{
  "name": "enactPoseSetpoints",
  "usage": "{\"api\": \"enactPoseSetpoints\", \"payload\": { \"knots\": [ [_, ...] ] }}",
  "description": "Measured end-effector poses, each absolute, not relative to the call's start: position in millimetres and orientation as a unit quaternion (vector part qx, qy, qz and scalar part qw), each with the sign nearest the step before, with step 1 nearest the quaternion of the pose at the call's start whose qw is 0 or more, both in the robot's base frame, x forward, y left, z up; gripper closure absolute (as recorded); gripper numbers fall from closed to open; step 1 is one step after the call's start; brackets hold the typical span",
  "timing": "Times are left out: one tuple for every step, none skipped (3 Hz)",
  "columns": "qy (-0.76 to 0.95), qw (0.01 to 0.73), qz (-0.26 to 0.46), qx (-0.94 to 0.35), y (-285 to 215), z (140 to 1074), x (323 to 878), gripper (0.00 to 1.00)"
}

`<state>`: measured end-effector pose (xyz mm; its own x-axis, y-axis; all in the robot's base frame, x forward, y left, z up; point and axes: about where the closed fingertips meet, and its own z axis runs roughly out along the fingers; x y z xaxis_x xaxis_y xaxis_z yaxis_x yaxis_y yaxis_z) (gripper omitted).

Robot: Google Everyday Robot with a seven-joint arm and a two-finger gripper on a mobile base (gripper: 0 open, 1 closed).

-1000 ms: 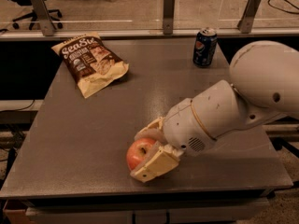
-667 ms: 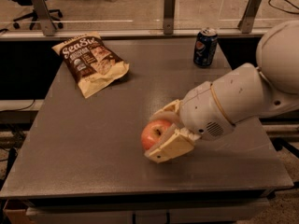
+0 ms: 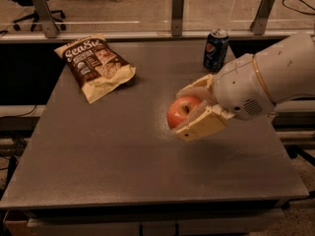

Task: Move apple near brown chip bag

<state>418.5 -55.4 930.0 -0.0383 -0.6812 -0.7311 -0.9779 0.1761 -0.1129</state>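
The gripper (image 3: 186,114) is hanging over the tabletop a little right of its middle, closer to the right edge than to the left. Its two cream-coloured fingers (image 3: 203,124) are clamping the apple (image 3: 177,110) between them, one finger pressing on the apple's far side and the other on its near side. The apple's red and yellowish skin is facing left, toward the open part of the table (image 3: 123,176). The apple seems to be sitting slightly above the surface rather than resting on it, though the angle is making that hard to judge. The thick white arm (image 3: 275,75) is reaching in from beyond the right edge and is ending in the rounded wrist just behind the fingers.

The brown chip bag (image 3: 96,65) is lying flat near the far left corner, with its lettered end pointing at the far edge and its cream lower end angling toward the middle of the table. It is lying well apart from the apple, with bare tabletop between them.

A blue soda can (image 3: 215,49) is standing upright near the far edge, right of centre, beyond the gripper and not touching it. Past the far edge, a low glass barrier on metal posts (image 3: 178,13) is running the width of the table.
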Motion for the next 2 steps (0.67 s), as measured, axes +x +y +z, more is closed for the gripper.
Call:
{"api": "enactPoseSetpoints", "payload": {
  "knots": [
    [0.676, 0.352, 0.222, -0.609, -45, 929, 431, 1.0],
    [0.659, 0.372, 0.228, -0.613, -28, 929, 459, 1.0]
  ]
}}
